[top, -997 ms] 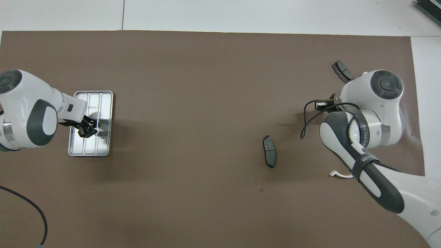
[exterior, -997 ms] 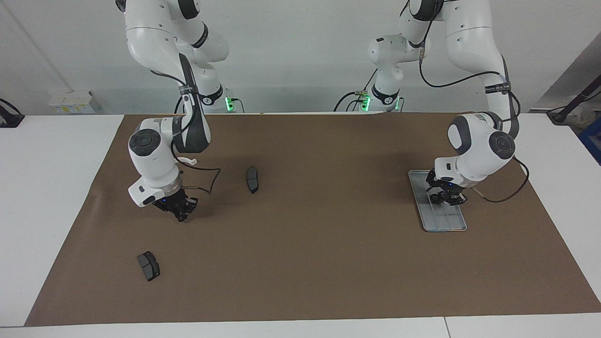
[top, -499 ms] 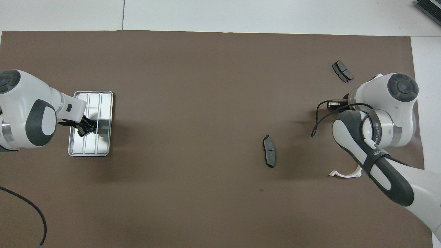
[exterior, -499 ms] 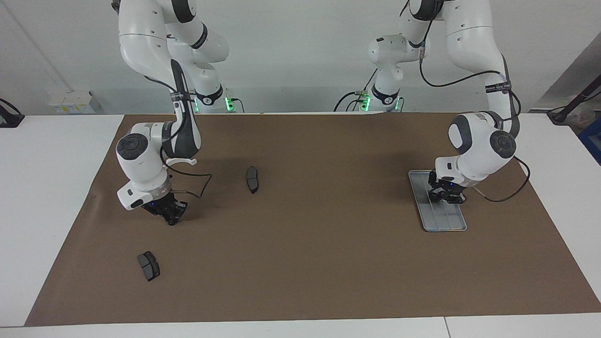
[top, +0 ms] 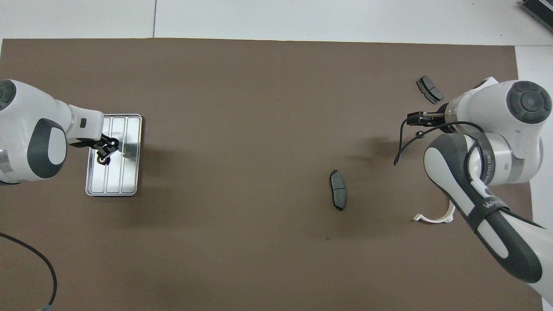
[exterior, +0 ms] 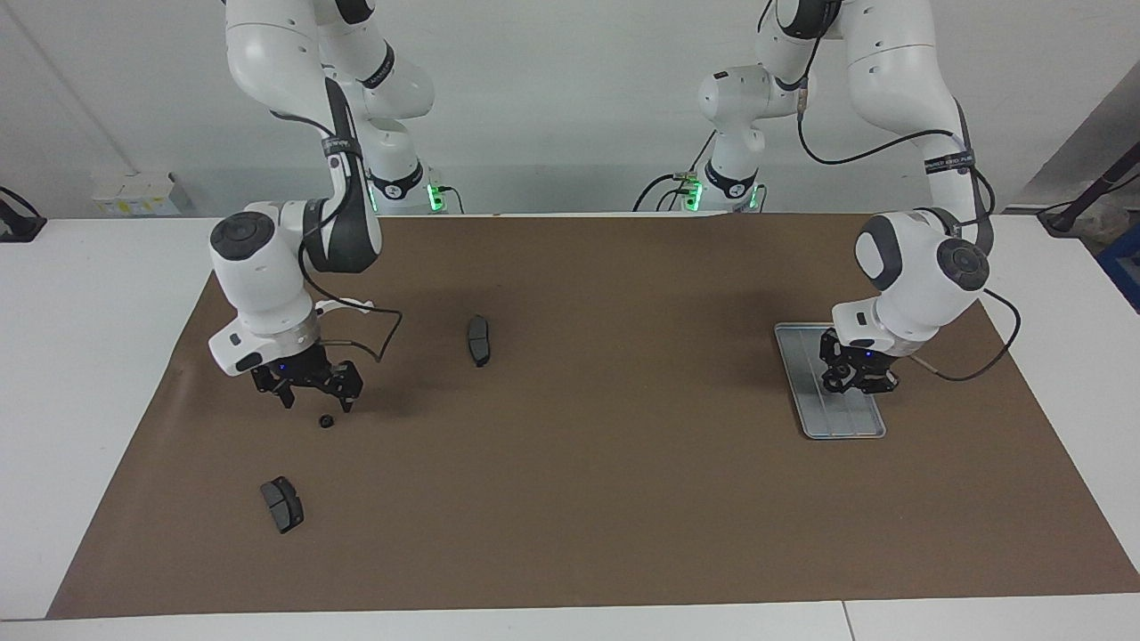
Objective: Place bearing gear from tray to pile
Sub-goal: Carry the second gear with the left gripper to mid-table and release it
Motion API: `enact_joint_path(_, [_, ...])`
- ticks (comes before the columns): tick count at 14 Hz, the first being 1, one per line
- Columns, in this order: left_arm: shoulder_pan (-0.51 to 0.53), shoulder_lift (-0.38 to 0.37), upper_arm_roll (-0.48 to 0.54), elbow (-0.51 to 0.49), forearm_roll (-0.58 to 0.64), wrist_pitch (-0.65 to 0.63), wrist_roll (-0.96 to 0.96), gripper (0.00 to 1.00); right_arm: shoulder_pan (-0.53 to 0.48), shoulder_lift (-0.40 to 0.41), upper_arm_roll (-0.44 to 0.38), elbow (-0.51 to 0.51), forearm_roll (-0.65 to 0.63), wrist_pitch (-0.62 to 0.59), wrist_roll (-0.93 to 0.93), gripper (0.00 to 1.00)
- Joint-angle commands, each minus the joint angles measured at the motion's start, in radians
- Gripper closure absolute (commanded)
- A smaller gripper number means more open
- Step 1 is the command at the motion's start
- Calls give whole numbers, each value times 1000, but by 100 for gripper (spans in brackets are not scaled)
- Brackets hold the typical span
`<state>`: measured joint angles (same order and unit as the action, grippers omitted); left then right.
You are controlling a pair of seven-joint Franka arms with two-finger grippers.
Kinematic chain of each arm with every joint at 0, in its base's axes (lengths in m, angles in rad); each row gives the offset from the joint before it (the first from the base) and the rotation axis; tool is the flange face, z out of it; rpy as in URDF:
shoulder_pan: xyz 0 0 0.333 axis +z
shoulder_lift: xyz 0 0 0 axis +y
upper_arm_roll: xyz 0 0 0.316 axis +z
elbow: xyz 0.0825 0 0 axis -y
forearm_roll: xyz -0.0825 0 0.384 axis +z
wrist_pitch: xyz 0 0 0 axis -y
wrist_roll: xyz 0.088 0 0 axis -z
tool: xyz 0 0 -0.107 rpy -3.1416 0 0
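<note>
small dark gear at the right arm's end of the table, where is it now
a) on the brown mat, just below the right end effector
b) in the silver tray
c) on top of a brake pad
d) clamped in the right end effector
a: in the facing view the small dark gear lies on the brown mat, with the right end effector open just above it and not gripping it.

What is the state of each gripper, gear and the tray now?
right gripper: open, above the loose gear.
loose gear: lying free on the mat.
left gripper: shut on the held gear, over the tray.
held gear: gripped.
tray: flat on the mat.
</note>
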<state>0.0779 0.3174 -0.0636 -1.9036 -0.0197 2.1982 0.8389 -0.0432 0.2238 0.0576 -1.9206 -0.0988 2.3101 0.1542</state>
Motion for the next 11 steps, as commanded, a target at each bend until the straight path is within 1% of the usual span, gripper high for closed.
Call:
enact_joint_path(1, [-59,12,8,29,9,6,-307,81,-1,-78,45,32,21,-113,39,0])
enact_joint_path(3, [-122,11,7,29,9,5,-591,81,-1,-131,76,61,21,-191,54,0])
enact_joint_path(5, [-196,6,5,21,6,-12,-853,80,-1,-165,103,118,28,-285,62,0])
enact_joint_path(7, [-283,0,5,18,4,-8,-1100,80,-1,-194,114,167,56,-368,76,0])
enact_joint_path(10, [-416,-6,1,18,-5,0,-1282,80,-1,-192,116,280,56,-516,76,0])
enact_joint_path(11, [-455,-6,-1,20,-6,6,-1340,80,-1,-192,116,296,56,-547,73,0])
